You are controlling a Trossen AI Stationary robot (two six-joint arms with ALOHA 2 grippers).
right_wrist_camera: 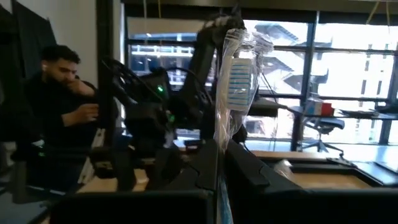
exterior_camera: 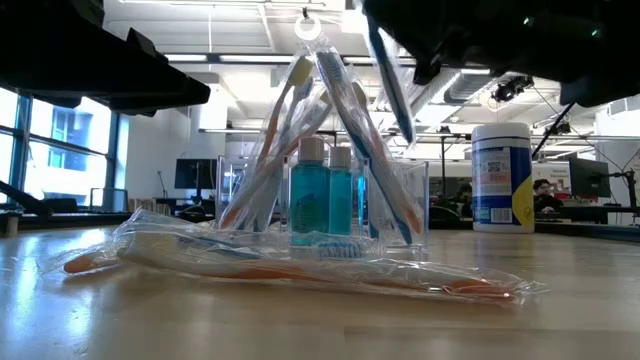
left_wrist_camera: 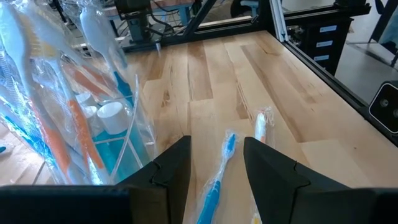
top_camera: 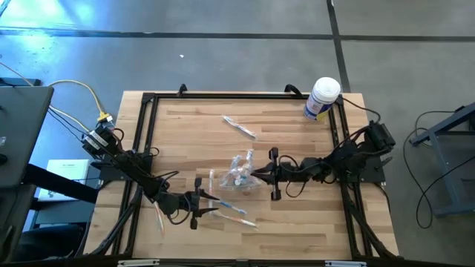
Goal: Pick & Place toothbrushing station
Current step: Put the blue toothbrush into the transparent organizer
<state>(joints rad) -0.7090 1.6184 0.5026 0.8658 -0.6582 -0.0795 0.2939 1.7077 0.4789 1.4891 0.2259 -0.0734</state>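
The station (top_camera: 239, 178) stood mid-table (top_camera: 297, 222), already stocked. The right hand (right_wrist_camera: 219, 163), clamped on a wrapped brush (right_wrist_camera: 235, 81), hovered beside it, apparently to add it. The left hand (left_wrist_camera: 216, 163) waited apart over loose brushes.

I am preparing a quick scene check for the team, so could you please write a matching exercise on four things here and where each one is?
Things:
1. white canister
2. toothbrushing station
3. left gripper
4. right gripper

Places:
A. table's middle
B. far right corner
C. shut on a wrapped toothbrush
D. open over a blue toothbrush

Pairs: 1-B, 2-A, 3-D, 4-C
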